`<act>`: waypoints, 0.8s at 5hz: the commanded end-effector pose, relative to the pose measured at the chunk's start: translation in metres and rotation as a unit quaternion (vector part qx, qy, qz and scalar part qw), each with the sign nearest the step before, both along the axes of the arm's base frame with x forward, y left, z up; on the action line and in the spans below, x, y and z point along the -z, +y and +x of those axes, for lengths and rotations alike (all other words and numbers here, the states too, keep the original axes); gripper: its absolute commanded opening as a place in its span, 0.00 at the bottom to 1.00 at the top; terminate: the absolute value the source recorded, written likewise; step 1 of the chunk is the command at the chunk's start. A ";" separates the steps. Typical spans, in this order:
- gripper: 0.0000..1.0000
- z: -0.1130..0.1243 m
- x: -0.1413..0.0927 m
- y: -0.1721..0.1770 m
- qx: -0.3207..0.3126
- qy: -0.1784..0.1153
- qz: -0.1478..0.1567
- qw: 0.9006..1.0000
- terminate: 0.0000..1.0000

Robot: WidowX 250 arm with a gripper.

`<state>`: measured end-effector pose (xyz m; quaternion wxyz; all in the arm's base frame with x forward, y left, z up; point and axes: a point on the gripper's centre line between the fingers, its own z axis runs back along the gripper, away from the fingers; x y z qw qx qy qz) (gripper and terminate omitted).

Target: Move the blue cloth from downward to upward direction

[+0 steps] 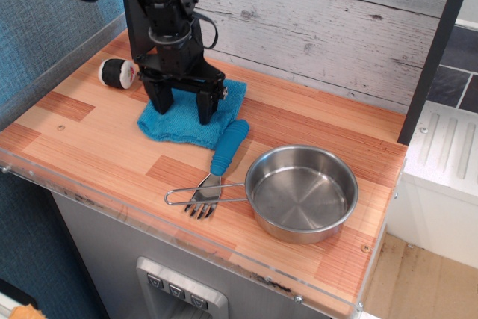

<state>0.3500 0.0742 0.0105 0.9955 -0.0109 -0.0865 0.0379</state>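
Observation:
The blue cloth (pixel 187 121) lies slightly rumpled on the wooden counter, left of middle and close to the back wall. My gripper (pixel 183 107) points straight down onto it. Both black fingertips (pixel 205 112) press into the cloth, which lies flat between them. The cloth travels with the gripper, dragged but not gripped. Its near right corner touches the fork's blue handle (pixel 228 146). The part of the cloth under the fingers is hidden.
A fork lies in front of the cloth with its steel tines (pixel 203 201) toward the front edge. A steel pan (pixel 301 193) with a wire handle sits at the right front. A small white and black roll (pixel 116 72) lies left of the gripper. The plank wall (pixel 314 20) runs along the back.

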 end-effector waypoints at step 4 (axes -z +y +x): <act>1.00 0.024 -0.026 -0.002 -0.007 -0.021 -0.011 1.000 0.00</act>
